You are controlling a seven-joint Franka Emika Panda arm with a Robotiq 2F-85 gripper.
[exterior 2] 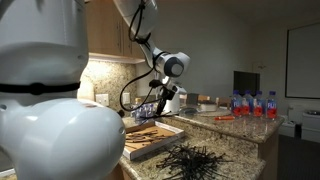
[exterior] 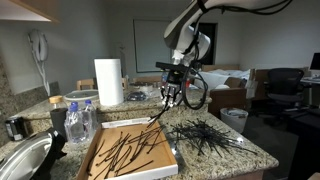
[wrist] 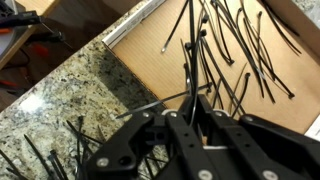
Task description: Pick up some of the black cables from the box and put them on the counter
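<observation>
Hanging over one edge of the box, the gripper is squeezed almost shut on a few black cables. The thin strands stick out from between its tips. They hang down at a slant, with their low ends close to the box.

In the wrist view the gripper comes in from the bottom. The held strands run up from it over the brown floor of the box.

Many more loose strands lie in the box, crossing each other in all directions. The box sits flat on the counter, which is speckled stone.

Just beside the box, a big messy pile of the same black strands lies on the counter. This pile is in both exterior views, and its edge shows in the wrist view on the stone.

A paper towel roll stands upright behind the box. A metal bowl sits near the box, on the side away from the pile. Some water bottles stand well apart, on another counter in the back.
</observation>
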